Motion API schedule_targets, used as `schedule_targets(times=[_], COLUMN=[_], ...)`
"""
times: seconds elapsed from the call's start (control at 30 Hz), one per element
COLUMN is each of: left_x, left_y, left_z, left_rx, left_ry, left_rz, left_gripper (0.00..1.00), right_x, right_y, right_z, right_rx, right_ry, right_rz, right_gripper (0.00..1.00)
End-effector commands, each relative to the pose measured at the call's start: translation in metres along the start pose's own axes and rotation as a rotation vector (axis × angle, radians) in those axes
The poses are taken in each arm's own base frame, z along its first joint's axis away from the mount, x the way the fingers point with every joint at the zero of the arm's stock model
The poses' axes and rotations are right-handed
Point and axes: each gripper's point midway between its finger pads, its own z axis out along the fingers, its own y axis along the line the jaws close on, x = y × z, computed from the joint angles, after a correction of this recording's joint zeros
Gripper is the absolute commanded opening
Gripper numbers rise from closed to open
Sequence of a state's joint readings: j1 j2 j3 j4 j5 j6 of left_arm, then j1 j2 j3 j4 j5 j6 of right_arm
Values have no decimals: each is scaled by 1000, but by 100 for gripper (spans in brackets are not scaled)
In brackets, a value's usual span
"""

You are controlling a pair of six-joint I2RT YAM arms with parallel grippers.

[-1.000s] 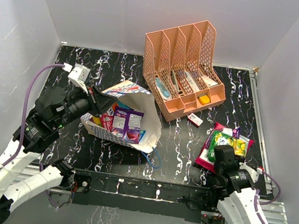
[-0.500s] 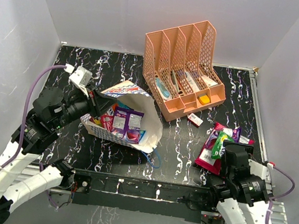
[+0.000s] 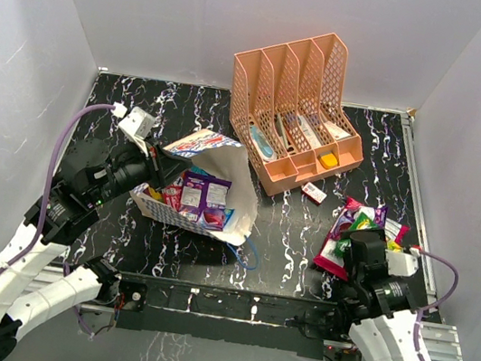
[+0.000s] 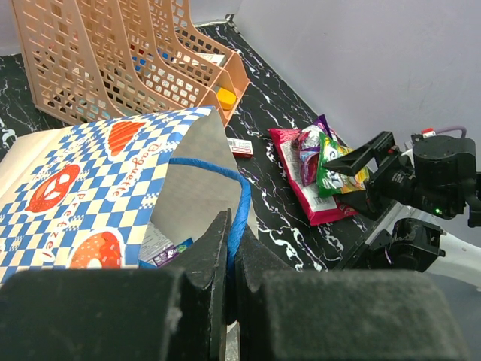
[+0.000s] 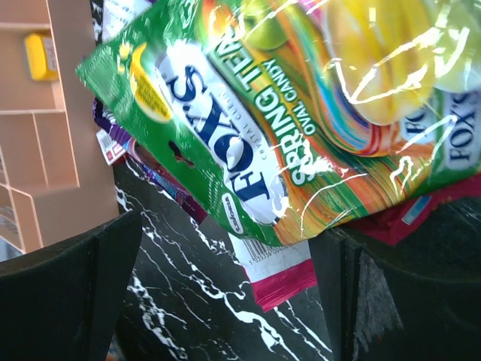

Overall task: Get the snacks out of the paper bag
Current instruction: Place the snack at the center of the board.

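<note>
The cream paper bag with blue-white checked print (image 3: pixel 239 200) lay on its side left of the table's middle, mouth gaping toward the right. Several glossy foil snack packets (image 3: pixel 206 195), a purple one uppermost, lay inside it. The left gripper (image 3: pixel 159 166) sat at the bag's upper rim, jaws pinched close on the paper edge and the thin blue cord handle (image 4: pixel 239 197), propping the mouth open. The right gripper (image 3: pixel 364 252) stood over a heap of packets (image 3: pixel 343 229) already out on the black marbled table (image 3: pixel 303 245). Its jaws were spread wide with nothing gripped, and a green-yellow foil packet (image 5: pixel 248 113) lay just beyond them. The bagged packets thus lay well to the left of that free claw, and the bag's long axis ran roughly left to right, mouth toward it. By that reading the right arm was the one to reach in, since the left, though nearer, was busy holding. The peach mesh file organizer (image 3: pixel 298 107) stood behind, apart from both.
</note>
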State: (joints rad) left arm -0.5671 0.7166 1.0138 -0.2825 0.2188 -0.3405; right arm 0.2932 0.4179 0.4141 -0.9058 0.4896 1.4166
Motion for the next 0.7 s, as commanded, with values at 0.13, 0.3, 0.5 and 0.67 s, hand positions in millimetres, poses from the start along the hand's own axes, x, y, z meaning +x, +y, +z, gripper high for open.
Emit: schedule_targets(times=[0.13,0.3,0.5,0.67], left_x=[-18,-18,-18,-15], left_y=[-11,-10,-10,-10], left_z=[-7,-5,-5,-5], left_rx=[35,35,36,36], left_ry=[-58,-57,-54,-47], left_rz=[24,32,35,32], left_gripper=[0,0,0,0], right_x=[12,41,76,74], right_y=[54,68,97,127], right_z=[-12,-30,-62,-96], right_rx=[-175,-282,-518,-773], right_ry=[103,281,497,493], right_rz=[-202,-287,-465,-663], right_gripper=[100,100,100,100])
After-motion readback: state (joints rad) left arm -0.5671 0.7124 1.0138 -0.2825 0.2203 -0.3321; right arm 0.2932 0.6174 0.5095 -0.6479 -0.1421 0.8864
